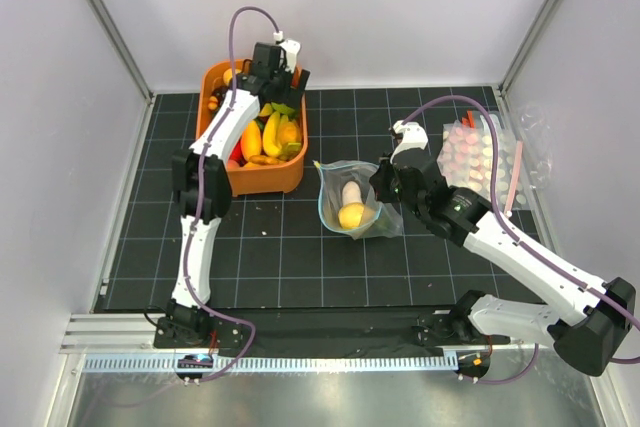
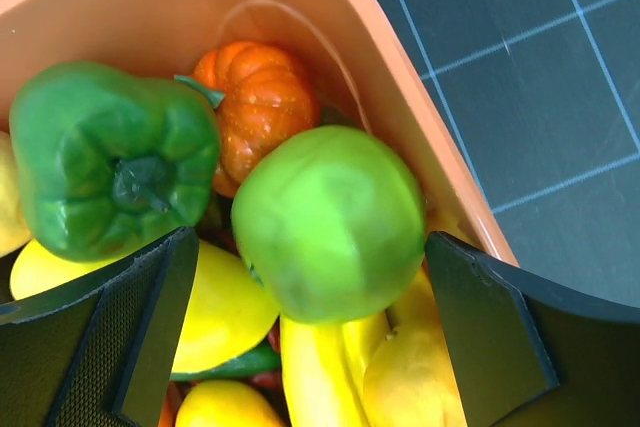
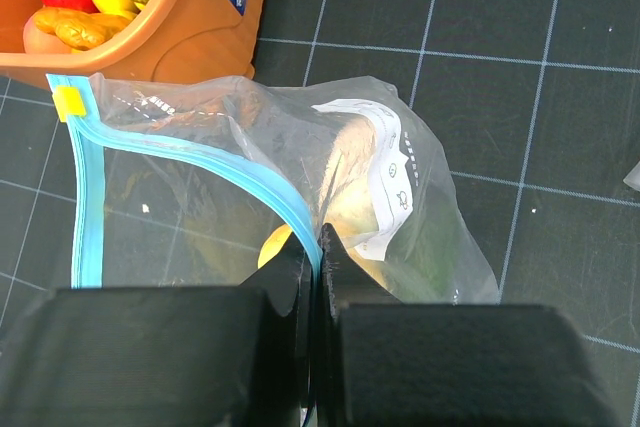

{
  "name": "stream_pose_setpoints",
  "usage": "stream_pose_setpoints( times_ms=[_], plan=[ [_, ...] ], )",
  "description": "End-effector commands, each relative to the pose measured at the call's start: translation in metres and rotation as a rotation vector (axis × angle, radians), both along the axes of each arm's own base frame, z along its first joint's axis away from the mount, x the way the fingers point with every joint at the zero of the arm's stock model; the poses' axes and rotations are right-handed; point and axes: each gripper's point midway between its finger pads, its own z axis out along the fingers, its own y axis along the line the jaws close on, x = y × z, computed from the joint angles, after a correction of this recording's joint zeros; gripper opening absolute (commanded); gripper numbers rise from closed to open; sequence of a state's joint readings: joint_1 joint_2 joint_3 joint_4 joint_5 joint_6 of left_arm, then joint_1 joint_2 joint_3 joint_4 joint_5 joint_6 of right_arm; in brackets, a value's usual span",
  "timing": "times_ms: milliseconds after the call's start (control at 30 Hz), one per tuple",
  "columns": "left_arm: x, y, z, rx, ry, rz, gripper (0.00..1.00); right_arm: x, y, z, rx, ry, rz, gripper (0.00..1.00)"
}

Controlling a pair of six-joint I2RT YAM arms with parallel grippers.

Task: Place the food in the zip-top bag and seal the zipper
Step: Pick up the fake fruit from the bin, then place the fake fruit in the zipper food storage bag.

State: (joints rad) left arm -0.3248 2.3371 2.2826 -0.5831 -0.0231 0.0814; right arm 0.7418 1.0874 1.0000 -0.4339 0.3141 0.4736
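The left claw [image 2: 315,282] hangs over the orange basket [image 2: 400,77], its fingers spread wide on either side of a green apple [image 2: 328,222] that lies on the other toys. The right claw [image 3: 318,247] is pinched tight on the teal zipper [image 3: 200,152] of the bag [image 3: 180,212], which lies on the mat [image 1: 290,252] just beside the basket, with a lemon [image 1: 351,216] and a radish [image 1: 351,192] inside.

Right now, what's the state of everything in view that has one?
zip-top bag: mouth open, food inside.
zipper: unsealed, one side pinched.
left tool: open, straddling green apple.
right tool: shut on zipper.
orange basket: full of food.
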Motion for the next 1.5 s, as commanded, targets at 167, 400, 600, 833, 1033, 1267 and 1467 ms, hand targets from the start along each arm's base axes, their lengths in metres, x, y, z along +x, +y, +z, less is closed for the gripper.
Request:
stream_pose_setpoints(
  times_ms=[167,400,600,833,1033,1267,1467],
  plan=[
    [0.023,-0.015,-0.017,-0.079,-0.032,0.03,1.0,0.005,0.002,0.02,0.051,-0.06,-0.001,0.01],
    [0.018,-0.006,0.015,-0.087,-0.104,0.063,0.74,0.005,0.004,0.018,0.049,-0.055,0.001,0.01],
    [-0.012,0.003,0.054,-0.16,-0.168,0.097,0.66,0.009,0.001,0.016,0.03,-0.061,-0.015,0.01],
    [-0.073,0.006,0.104,-0.347,-0.176,0.126,0.61,0.01,-0.004,0.019,0.025,-0.092,-0.034,0.01],
    [-0.138,-0.005,0.151,-0.569,-0.143,0.074,0.61,0.016,-0.006,0.014,-0.001,-0.098,-0.049,0.01],
    [-0.229,-0.047,0.168,-0.7,-0.07,-0.107,0.61,0.017,-0.001,0.012,-0.005,-0.089,-0.032,0.01],
    [-0.303,-0.093,0.161,-0.716,-0.012,-0.26,0.62,0.014,-0.005,0.016,-0.003,-0.098,-0.036,0.01]
  ],
)
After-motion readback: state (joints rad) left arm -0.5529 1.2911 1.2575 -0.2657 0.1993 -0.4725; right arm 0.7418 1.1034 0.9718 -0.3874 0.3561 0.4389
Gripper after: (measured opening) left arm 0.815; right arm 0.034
